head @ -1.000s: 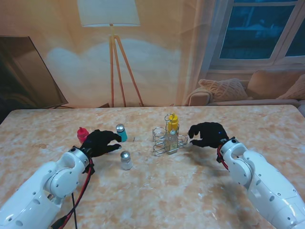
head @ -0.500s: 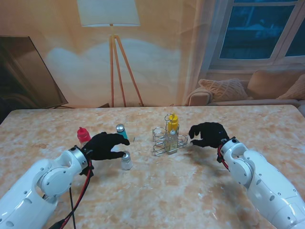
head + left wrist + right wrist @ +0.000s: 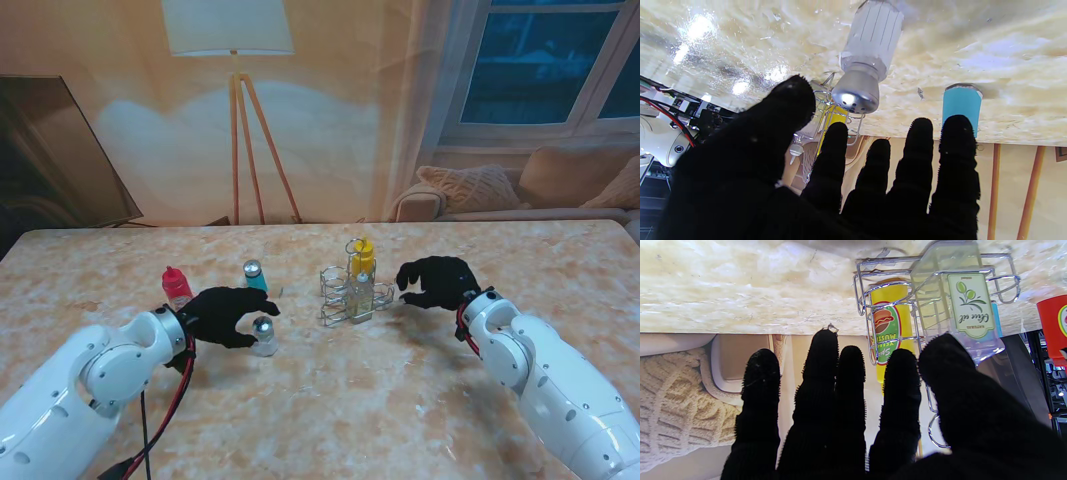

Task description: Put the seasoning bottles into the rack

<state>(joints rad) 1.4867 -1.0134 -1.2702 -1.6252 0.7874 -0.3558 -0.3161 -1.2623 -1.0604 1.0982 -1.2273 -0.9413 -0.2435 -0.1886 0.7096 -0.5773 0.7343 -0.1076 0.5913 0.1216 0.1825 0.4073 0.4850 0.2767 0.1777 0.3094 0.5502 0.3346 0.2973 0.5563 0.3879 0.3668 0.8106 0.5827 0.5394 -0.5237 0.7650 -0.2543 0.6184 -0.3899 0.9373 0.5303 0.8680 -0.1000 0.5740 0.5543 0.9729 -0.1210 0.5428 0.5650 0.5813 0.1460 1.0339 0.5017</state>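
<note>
Right hand [image 3: 853, 413] faces "Olive oil" bottle [image 3: 970, 303].

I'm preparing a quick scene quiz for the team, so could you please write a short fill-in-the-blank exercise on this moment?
1. The left hand reaches around the shaker with the ____ cap.
2. The mustard bottle standing in the rack is ____.
3. The red bottle stands on the robot's ____ side.

Missing words: silver; yellow; left

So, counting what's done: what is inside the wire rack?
The wire rack holds a yellow mustard bottle and a clear olive oil bottle. My fingers cover part of their upper ends in the right wrist view.
</note>
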